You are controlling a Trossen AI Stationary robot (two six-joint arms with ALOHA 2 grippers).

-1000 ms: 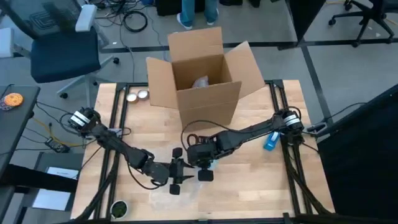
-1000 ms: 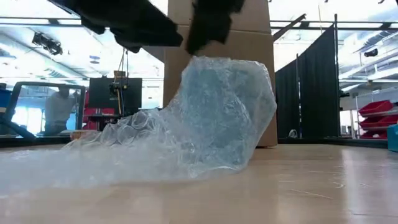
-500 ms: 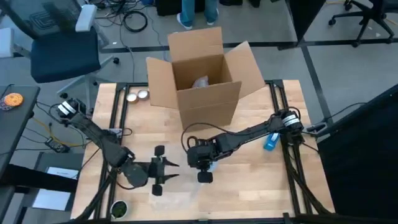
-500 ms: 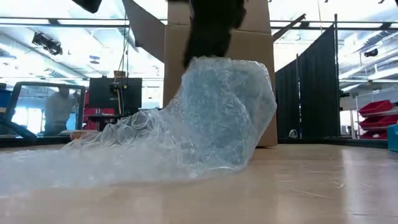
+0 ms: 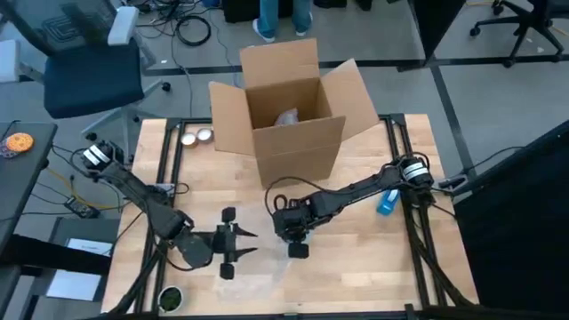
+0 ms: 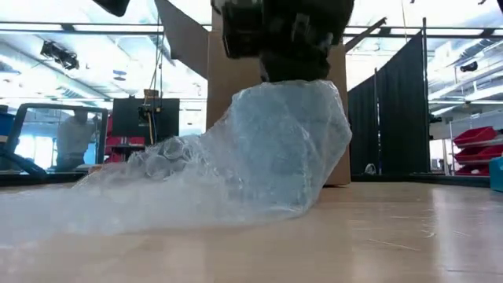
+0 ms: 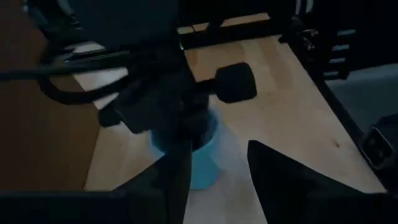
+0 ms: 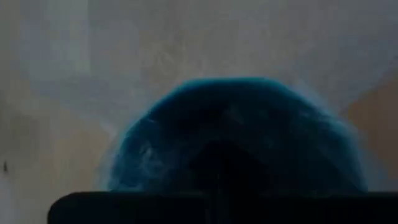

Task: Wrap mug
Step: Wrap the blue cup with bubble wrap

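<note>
Low view: bubble-wrapped mug (image 6: 283, 145) under the right gripper (image 6: 292, 43), centre of the table (image 6: 393, 236).

Right wrist view shows the mug's blue body through the wrap, directly ahead of the right gripper; the gripper sits on top of the bundle, probably pressing the bubble wrap (image 6: 157, 185) down so it keeps its fold. Jaw state of the right gripper cannot be determined: its fingers are hidden against the bundle. In the high view the left gripper (image 5: 233, 244) stands apart to the left with jaws spread and empty, clear of the loose tail of wrap trailing leftward. An open cardboard box (image 5: 289, 111) waits at the far side, likely the destination. Mug handle and rim are not distinguishable.
</note>
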